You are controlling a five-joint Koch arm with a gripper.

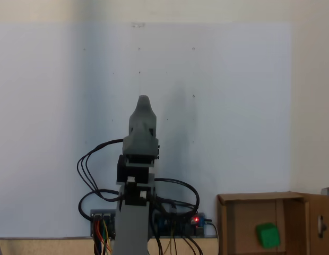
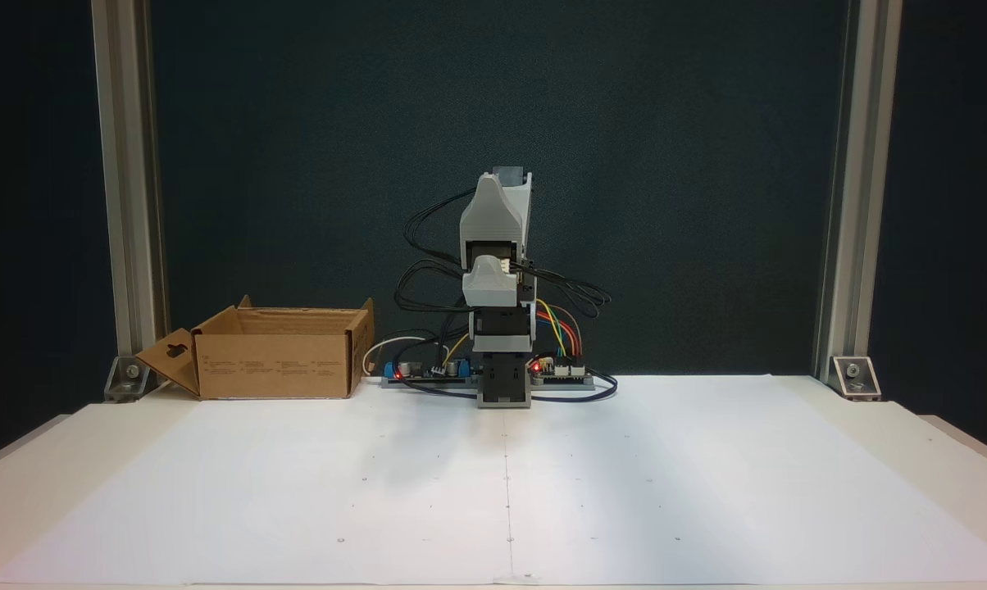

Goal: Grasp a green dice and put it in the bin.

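Seen from above: white table spread wide, marked with small dots. Grey arm folded at lower centre, fingers aimed at the far side of the sheet, well apart from everything else. Only one rounded tip visible, so cannot tell from here whether parted or closed; nothing seen held. Black cables looped out at the arm's left, circuit boards with a red light at its base. At lower right, the bin, open-topped, with the green dice lying on its tan floor, toward the right half of the interior.

Seen from the front: metal frame post at far left, then the bin on the table at the far edge, one flap folded out and down on its left side, inside hidden by the near wall. Just right of it, a white cable and the boards. Arm upright at centre, folded on itself, fingers at the top, tips pointing toward the camera, one above the other with a gap. Coloured wires to the right of the arm in this view. Second frame post at far right. Dark wall behind.
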